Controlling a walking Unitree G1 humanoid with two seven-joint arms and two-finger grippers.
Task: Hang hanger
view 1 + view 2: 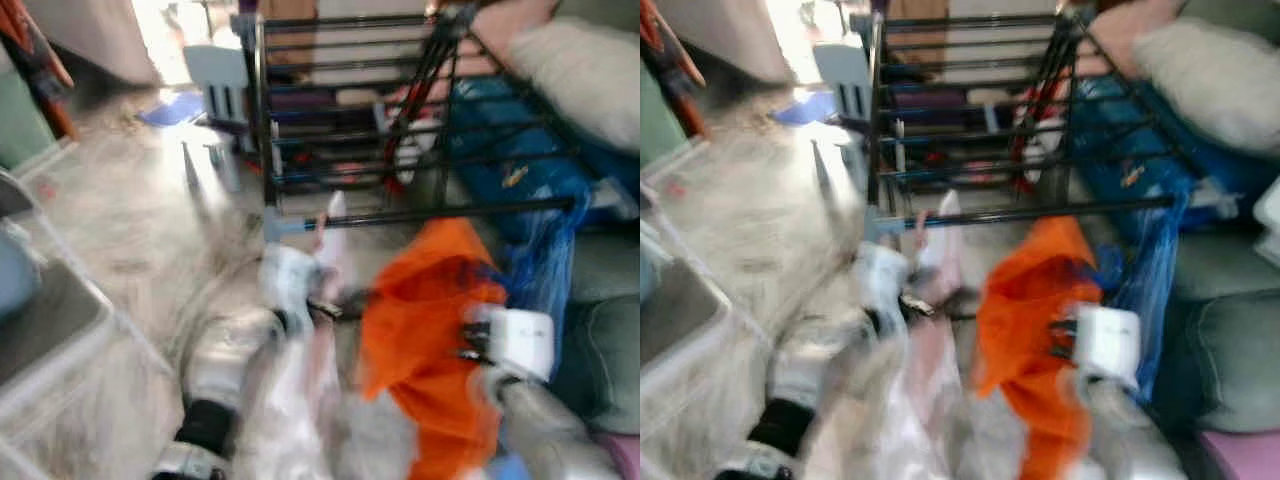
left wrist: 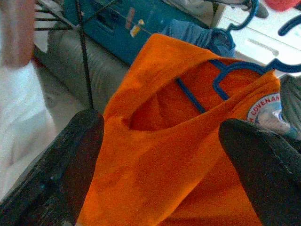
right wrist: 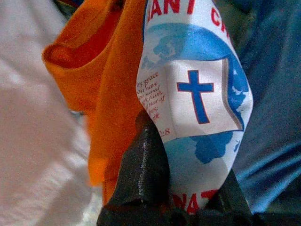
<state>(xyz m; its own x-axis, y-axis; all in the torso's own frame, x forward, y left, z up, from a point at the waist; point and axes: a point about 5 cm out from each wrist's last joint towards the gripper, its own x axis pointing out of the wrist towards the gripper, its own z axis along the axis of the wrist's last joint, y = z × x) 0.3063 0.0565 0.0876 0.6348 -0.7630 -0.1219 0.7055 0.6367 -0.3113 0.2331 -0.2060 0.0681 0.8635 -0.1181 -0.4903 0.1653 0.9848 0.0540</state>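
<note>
The blue plastic hanger [image 2: 225,77] sits inside the orange printed shirt [image 1: 430,330], just below the black metal drying rack [image 1: 400,120]. Right hand [image 3: 188,188] pinches the shirt's print; left hand [image 2: 160,141] is spread open beside it. Lift the hook squarely over the rack's front bar.

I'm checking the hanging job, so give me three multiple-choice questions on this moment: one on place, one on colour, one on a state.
1. Where is the black drying rack?
A. ahead of the robot
B. behind the grey sofa
C. on a table

2. What colour is the hanger inside the shirt?
A. white
B. blue
C. black

3. How do the right gripper jaws stand?
A. open, empty
B. shut on the rack
C. shut on the shirt

Answers: 1 A, rack rails stand beyond both arms. 2 B, blue shows in the orange collar. 3 C, the printed cloth is pinched.
</note>
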